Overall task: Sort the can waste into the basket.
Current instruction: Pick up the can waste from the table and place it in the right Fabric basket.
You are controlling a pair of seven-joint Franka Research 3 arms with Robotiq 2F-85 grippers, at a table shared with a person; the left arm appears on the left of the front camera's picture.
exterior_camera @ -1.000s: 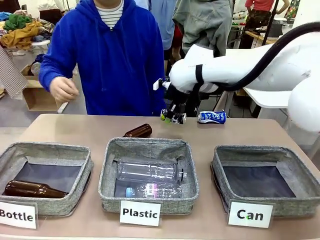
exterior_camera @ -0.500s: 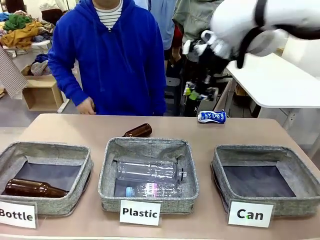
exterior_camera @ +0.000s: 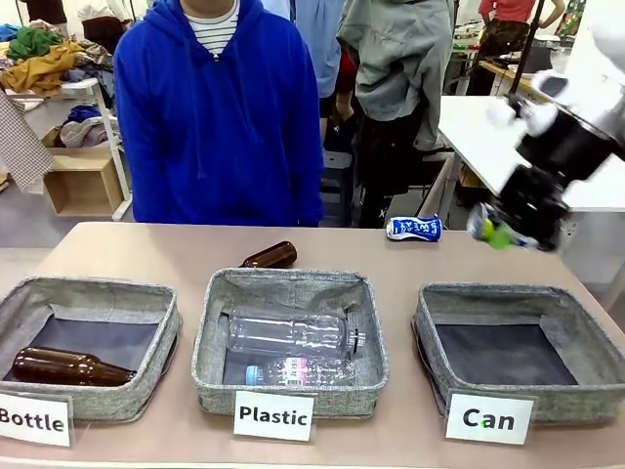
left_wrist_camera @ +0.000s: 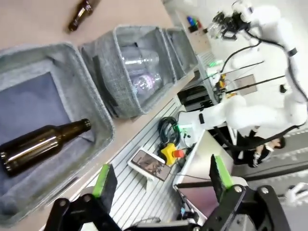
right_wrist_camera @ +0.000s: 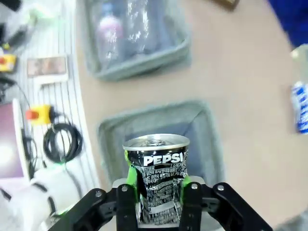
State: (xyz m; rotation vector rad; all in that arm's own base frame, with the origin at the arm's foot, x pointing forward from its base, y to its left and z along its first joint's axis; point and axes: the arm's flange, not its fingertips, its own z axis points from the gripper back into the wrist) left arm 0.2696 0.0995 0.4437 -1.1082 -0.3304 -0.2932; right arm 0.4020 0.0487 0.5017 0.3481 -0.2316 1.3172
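Can waste, left to right: I see left end effector (left_wrist_camera: 162,174) spread wide, empty, far from both cans. On tabletop (exterior_camera: 146,254) far edge, blue can (exterior_camera: 413,229) lies sideways. Right end effector (right_wrist_camera: 158,179) clamps black can (right_wrist_camera: 156,168), long axis across fingers, basket (right_wrist_camera: 108,139) straight beyond. Second ago this arm was low mid-tabletop; now up right by basket.
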